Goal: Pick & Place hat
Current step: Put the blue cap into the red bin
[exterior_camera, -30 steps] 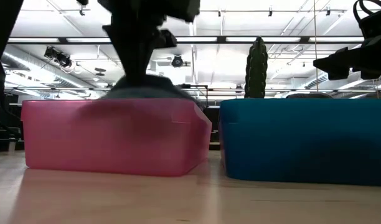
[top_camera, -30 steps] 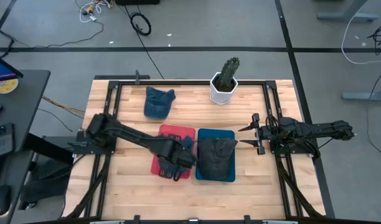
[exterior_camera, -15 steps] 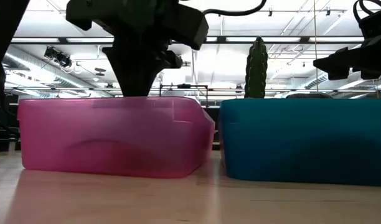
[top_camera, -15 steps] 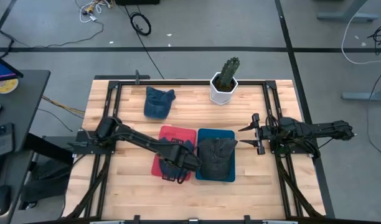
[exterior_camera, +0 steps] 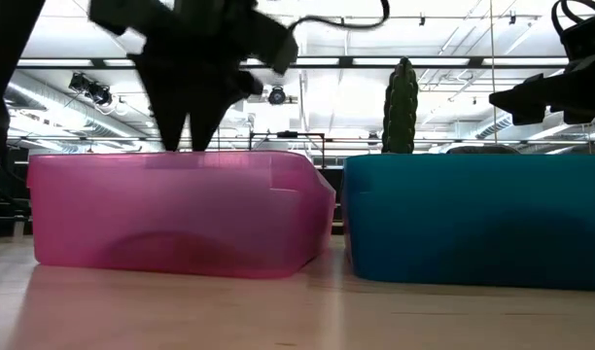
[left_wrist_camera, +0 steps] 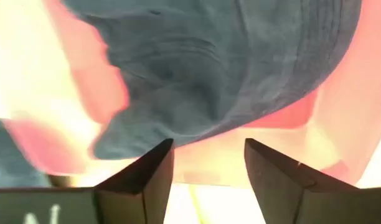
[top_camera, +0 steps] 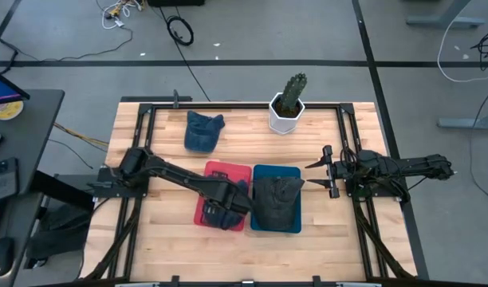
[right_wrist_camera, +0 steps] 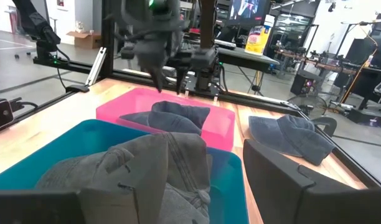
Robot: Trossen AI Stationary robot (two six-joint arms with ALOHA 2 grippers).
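A dark blue-grey hat (left_wrist_camera: pixel 228 68) lies in the pink bin (top_camera: pixel 216 170), crown up on the bin's floor; it also shows in the right wrist view (right_wrist_camera: pixel 175 115). My left gripper (left_wrist_camera: pixel 209 149) hangs open just above it, over the bin (exterior_camera: pixel 189 136), touching nothing. A dark grey hat (top_camera: pixel 276 201) lies in the blue bin (top_camera: pixel 276 170). A blue denim hat (top_camera: pixel 202 130) lies flat on the table at the far side. My right gripper (top_camera: pixel 309 175) waits open to the right of the blue bin.
A cactus in a white pot (top_camera: pixel 288 104) stands at the far edge, behind the blue bin. The two bins stand side by side at the table's middle. Black frame rails (top_camera: pixel 144 127) run along the table's left, right and far sides.
My left gripper has gone down into the pink bin with the dark blue-grey hat, let go of it and come up a little. The hat, held at rim height a second ago, now lies on the bin's floor.
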